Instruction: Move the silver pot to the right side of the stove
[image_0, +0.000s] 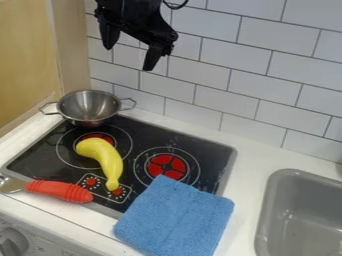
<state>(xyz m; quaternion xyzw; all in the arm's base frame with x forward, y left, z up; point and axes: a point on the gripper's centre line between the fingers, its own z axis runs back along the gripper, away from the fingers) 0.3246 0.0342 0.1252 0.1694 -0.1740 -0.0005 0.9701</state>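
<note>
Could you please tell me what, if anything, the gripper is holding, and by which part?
Nothing; the gripper hangs open, clear of the silver pot.

Cloth (175, 216) right of banana (103, 161)

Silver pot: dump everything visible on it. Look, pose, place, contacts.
The silver pot is a shiny, metal-looking round bowl with an open top, a rolled-looking rim and two angular loop handles on opposite sides. It stands upright, nothing visible inside, at the back left corner of the stove, seemingly overlapping its edge. The open gripper hangs above, not touching it; the yellow banana-shaped thing lies in front, apart from it.
</note>
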